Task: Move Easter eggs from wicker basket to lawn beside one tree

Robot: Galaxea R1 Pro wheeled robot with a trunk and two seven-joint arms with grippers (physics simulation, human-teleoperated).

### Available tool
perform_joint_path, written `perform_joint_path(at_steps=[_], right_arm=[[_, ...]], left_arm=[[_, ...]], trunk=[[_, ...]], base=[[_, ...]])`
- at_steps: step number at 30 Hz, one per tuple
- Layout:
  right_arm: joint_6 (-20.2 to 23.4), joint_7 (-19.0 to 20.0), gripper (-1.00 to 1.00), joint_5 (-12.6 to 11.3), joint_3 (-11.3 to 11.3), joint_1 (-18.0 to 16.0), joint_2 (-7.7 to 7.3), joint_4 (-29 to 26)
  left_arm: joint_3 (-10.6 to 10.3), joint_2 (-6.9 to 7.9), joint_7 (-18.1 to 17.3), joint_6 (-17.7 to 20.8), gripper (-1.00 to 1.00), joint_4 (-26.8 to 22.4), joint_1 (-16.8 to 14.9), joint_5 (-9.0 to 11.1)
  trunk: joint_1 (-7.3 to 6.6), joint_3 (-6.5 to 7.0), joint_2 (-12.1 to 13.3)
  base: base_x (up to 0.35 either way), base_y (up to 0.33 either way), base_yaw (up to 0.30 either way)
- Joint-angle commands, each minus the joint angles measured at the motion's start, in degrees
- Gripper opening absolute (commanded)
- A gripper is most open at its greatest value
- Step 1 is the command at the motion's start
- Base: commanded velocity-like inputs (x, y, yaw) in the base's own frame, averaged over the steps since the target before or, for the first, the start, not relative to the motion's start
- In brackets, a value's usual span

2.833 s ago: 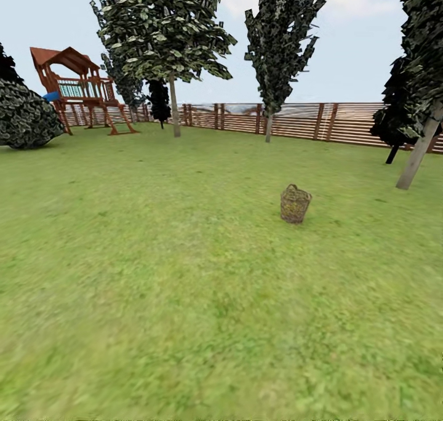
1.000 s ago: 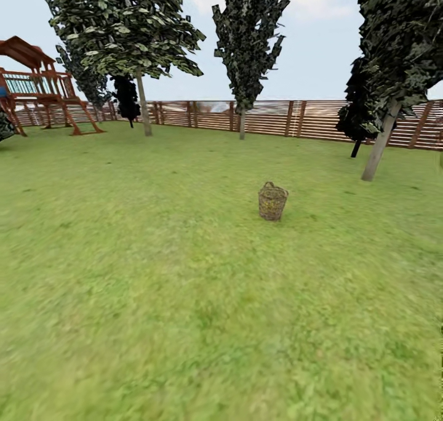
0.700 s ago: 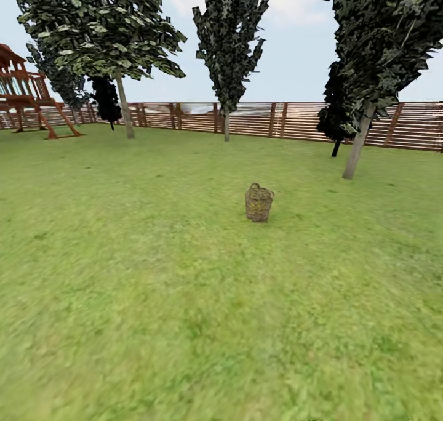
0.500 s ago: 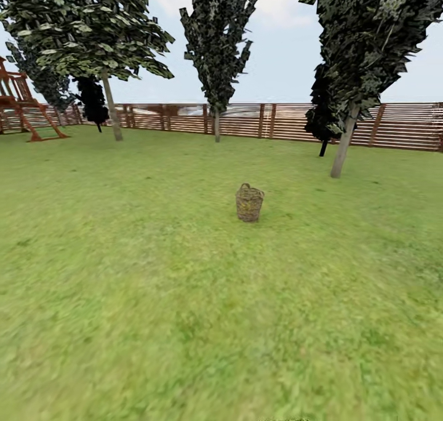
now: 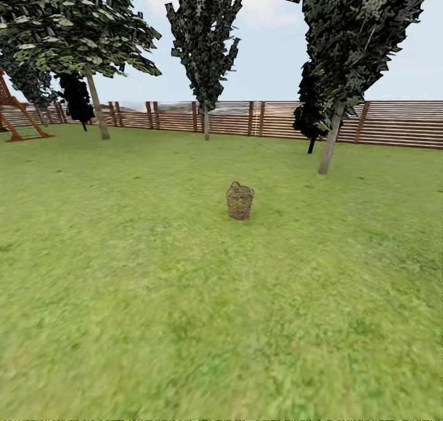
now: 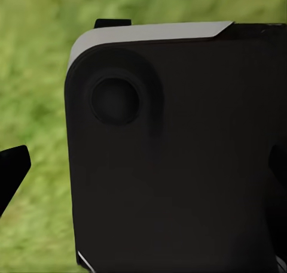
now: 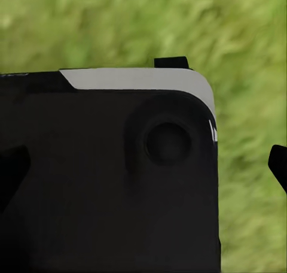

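Observation:
The small brown wicker basket (image 5: 239, 200) stands upright on the lawn (image 5: 184, 298), some way ahead near the middle of the head view. The Easter eggs are hidden by its woven sides. Behind and to the right of it rises a tree (image 5: 329, 139) with a thick pale trunk. In the left wrist view my left gripper (image 6: 143, 171) is open, its dark fingertips (image 6: 13, 168) at the picture's edges, with a black robot housing (image 6: 179, 153) in front. My right gripper (image 7: 143, 168) is open too, facing a similar black housing (image 7: 107, 183) over grass.
A brown slat fence (image 5: 246, 118) rings the garden at the back. A slimmer-trunked tree (image 5: 206, 124) and another tree (image 5: 97, 113) stand near it, with a thin black-trunked tree (image 5: 311, 144) beside the pale one. A wooden play frame (image 5: 15, 122) is at far left.
The whole head view has swung to the right, so the basket, trees and play frame have slid left in the picture. The basket itself has not moved on the grass.

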Motion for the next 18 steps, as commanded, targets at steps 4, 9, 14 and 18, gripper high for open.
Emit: perform_joint_path(at_steps=[4,9,14,18], right_arm=[[-0.3,0.3,1.0,0.1,-0.4,0.0,0.16,0.2],[-0.2,0.3,1.0,0.1,-0.5,0.0,0.05,0.0],[-0.2,0.2,1.0,0.1,-0.5,0.0,0.1,0.0],[-0.2,0.2,1.0,0.1,-0.5,0.0,0.06,-0.1]], left_arm=[[0.0,-0.01,0.0,0.0,1.0,0.0,0.0,0.0],[0.0,-0.01,0.0,0.0,1.0,0.0,0.0,0.0],[0.0,-0.01,0.0,0.0,1.0,0.0,0.0,0.0],[0.0,-0.01,0.0,0.0,1.0,-0.1,0.0,0.0]], trunk=[[0.0,-0.42,0.0],[0.0,-0.89,0.0],[0.0,-1.36,0.0],[0.0,-1.74,0.0]], base=[[0.0,0.0,0.0],[0.0,0.0,0.0],[0.0,0.0,0.0],[0.0,0.0,0.0]])
